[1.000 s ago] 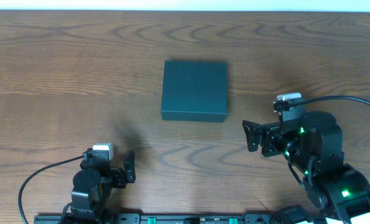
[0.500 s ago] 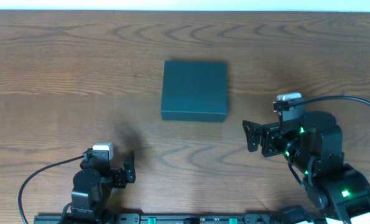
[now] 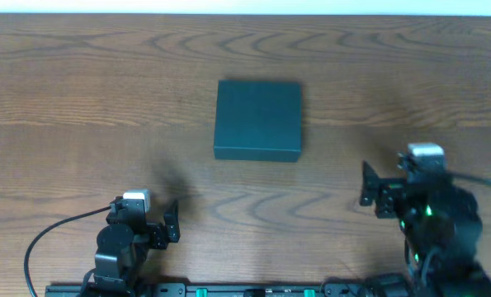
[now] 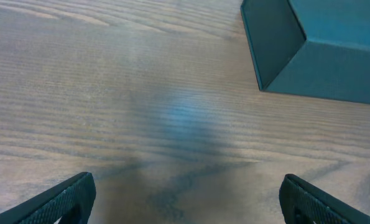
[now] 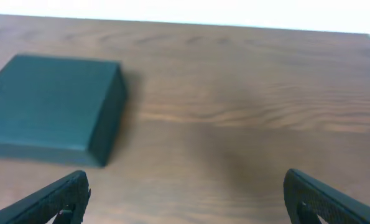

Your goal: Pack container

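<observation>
container: 1, lid closed, on table

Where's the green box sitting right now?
In the overhead view the box sits closed near the middle of the table, ahead of and between the left gripper and right gripper, touching neither.

I take this for a robotics lab bench, not a home or a shop. In the overhead view a wood-grain table fills nearly the whole frame, with a pale strip along the top edge. The left arm and right arm stand by a dark mounting rail at the bottom edge. A black cable loops at lower left, and green status lights glow at lower right. One plain container sits at the centre.
</observation>
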